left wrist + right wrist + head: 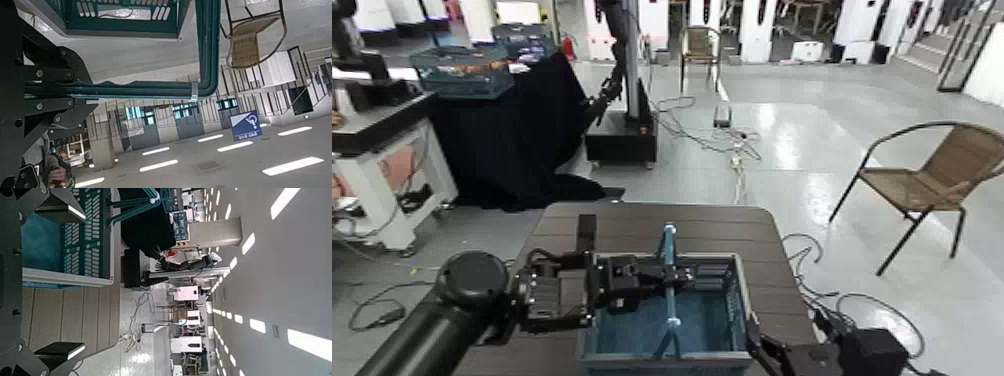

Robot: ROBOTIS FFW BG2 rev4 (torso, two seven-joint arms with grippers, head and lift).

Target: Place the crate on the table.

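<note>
The blue crate (707,320) with slotted sides sits over the near part of the dark brown plank table (632,225); I cannot tell whether it rests on it. My left gripper (654,275) reaches in from the left and is shut on the crate's light-blue handle bar (670,270). In the left wrist view the handle bar (156,88) runs into the black fingers (55,86), with the crate (117,16) beyond. My right gripper (764,350) is beside the crate's near right corner. It stands open, its pads (56,211) wide apart next to the crate's wall (86,235).
A black-draped table (502,130) with teal mesh crates (462,70) stands at the back left, beside a white workbench (372,150). Another robot's base (622,135) and floor cables (732,140) lie behind the table. A wicker chair (932,180) stands to the right.
</note>
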